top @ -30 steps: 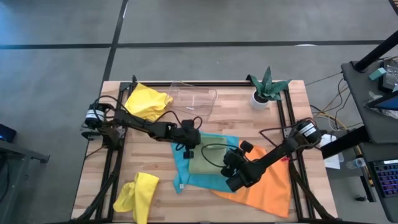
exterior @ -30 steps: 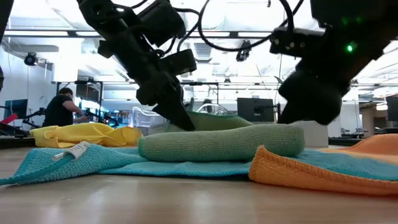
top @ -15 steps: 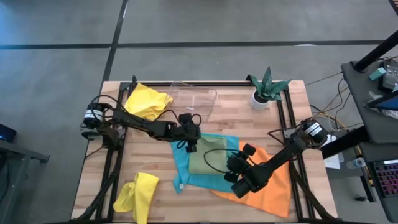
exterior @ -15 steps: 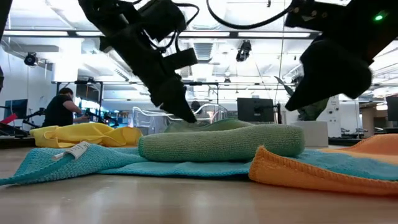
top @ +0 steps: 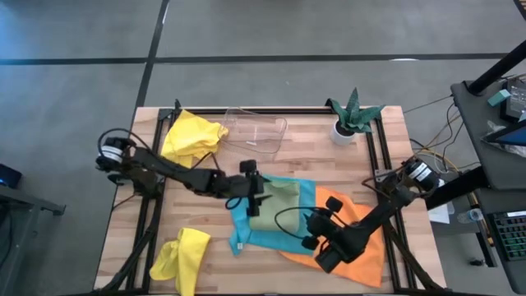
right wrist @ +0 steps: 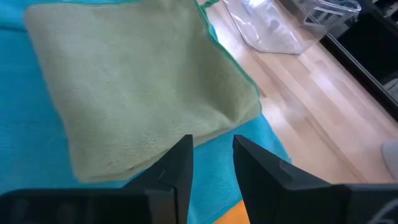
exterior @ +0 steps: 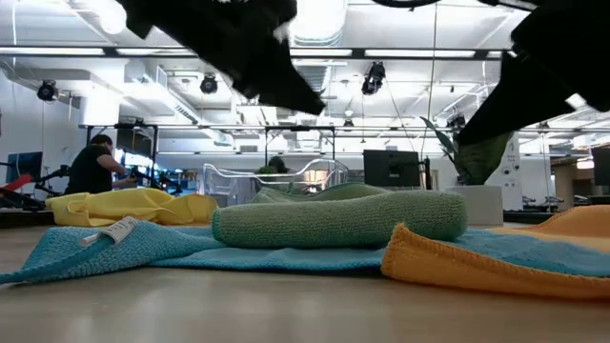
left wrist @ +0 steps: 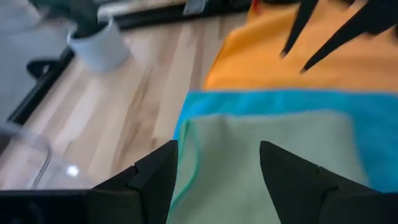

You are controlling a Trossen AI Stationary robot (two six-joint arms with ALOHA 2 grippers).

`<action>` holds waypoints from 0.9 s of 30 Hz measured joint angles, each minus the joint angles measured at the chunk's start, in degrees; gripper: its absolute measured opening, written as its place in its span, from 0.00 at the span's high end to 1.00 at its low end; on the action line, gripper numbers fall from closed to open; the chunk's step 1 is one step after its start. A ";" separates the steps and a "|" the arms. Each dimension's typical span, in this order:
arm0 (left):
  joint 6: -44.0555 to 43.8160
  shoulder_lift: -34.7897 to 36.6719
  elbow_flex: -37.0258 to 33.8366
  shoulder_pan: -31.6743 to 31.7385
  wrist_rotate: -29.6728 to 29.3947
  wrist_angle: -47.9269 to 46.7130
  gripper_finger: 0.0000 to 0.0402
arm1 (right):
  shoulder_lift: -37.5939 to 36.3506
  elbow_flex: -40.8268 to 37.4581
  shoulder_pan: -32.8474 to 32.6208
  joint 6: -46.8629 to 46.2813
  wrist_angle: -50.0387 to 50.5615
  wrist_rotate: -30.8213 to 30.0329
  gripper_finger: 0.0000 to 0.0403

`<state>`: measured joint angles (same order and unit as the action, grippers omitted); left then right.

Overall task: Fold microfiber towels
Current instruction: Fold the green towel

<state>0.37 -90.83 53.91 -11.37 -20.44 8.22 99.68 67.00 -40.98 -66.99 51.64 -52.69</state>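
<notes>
Now our left gripper [top: 253, 196], fingers spread and empty, hovers at nine o'clock of the folded sage green microfiber towel [top: 274, 205] mid-table; our right gripper [top: 315, 233], narrowly parted and empty, hovers between three and four o'clock. We'd regrasp matching corners evenly.

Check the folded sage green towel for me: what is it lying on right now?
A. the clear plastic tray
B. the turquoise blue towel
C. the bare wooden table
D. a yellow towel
B. The folded sage green towel rests on the spread turquoise blue towel, whose blue shows around it in the high view and under it in the low view; both grippers, left and right, are clear of it.
</notes>
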 joint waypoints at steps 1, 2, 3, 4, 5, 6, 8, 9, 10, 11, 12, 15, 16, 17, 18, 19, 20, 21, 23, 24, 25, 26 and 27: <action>-0.01 -0.09 0.00 -0.85 -0.53 1.55 0.48 | 0.00 0.00 -0.47 -0.56 -0.07 -0.02 0.75; -0.01 -0.12 0.00 -1.50 -0.85 2.71 0.48 | 0.02 0.00 -0.90 -0.94 -0.13 -0.04 0.75; -0.03 -0.13 -0.02 -2.09 -0.96 3.31 0.48 | 0.02 0.00 -1.36 -1.28 -0.11 -0.04 0.75; -0.04 -0.13 -0.07 -2.66 -1.06 4.10 0.48 | 0.02 0.01 -1.94 -1.80 -0.21 -0.06 0.76; -0.03 -0.13 -0.07 -3.17 -1.06 4.91 0.48 | 0.02 0.02 -2.55 -2.31 -0.43 -0.23 0.76; -0.05 -0.13 -0.07 -3.52 -1.06 5.43 0.48 | 0.02 0.02 -3.19 -2.50 -0.74 -0.53 0.76; -0.07 -0.09 -0.07 -4.03 -1.07 5.49 0.48 | 0.02 0.02 -4.73 -2.74 -1.55 -1.98 0.76; -0.38 -0.09 -0.09 -4.26 -1.05 5.31 0.48 | 0.02 0.02 -5.51 -3.11 -1.63 -2.81 0.76; -1.05 -0.09 -0.15 -4.41 -1.05 5.30 0.48 | 0.02 0.02 -6.24 -3.69 -1.63 -3.59 0.76; -1.43 -0.09 -0.20 -4.44 -1.06 5.30 0.48 | 0.04 0.00 -7.08 -4.28 -1.73 -4.66 0.76; -1.51 -0.34 -0.28 -4.44 -1.07 5.42 0.48 | 0.04 -0.13 -7.78 -5.20 -1.77 -5.97 0.76; -1.49 -1.97 -0.67 -4.11 -1.48 5.38 0.48 | 0.07 -0.36 -9.51 -6.75 -1.86 -10.20 0.76; -1.49 -2.87 -0.70 -3.77 -2.00 5.38 0.48 | 0.09 -0.37 -9.73 -6.75 -1.85 -10.45 0.76; -1.49 -3.81 -0.68 -3.37 -2.39 5.74 0.48 | 0.08 -0.39 -9.83 -6.69 -2.03 -10.47 0.77; -1.47 -4.68 -0.70 -2.85 -2.48 5.76 0.48 | 0.09 -0.46 -9.92 -6.52 -2.30 -10.47 0.77; -1.47 -5.42 -0.70 -2.35 -2.54 6.17 0.48 | 0.09 -0.48 -9.91 -6.40 -2.52 -10.47 0.78; -1.47 -6.38 -0.68 -1.81 -2.58 7.35 0.48 | 0.09 -0.48 -9.89 -6.15 -2.72 -10.54 0.78; -1.47 -7.27 -0.63 -1.25 -2.59 8.32 0.48 | 0.09 -0.48 -9.90 -6.08 -2.75 -10.56 0.78; -1.46 -8.97 -0.57 -0.05 -2.50 9.14 0.48 | 0.09 -0.48 -9.91 -5.92 -2.75 -10.56 0.79; -1.46 -9.88 -0.57 0.56 -2.39 10.23 0.48 | 0.09 -0.48 -9.91 -5.92 -2.75 -10.54 0.79; -1.46 -10.72 -0.57 1.16 -2.31 11.48 0.48 | 0.09 -0.48 -9.91 -5.94 -2.79 -10.56 0.79; -1.47 -11.31 -0.57 1.79 -2.24 11.97 0.48 | 0.09 -0.48 -9.91 -5.98 -2.88 -10.55 0.79; -1.47 -12.11 -0.57 2.46 -2.26 12.91 0.48 | 0.09 -0.48 -9.91 -5.98 -2.95 -10.55 0.79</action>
<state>-1.10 -102.93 53.34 -8.91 -22.70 21.12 99.77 66.52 -50.89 -72.97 48.69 -63.23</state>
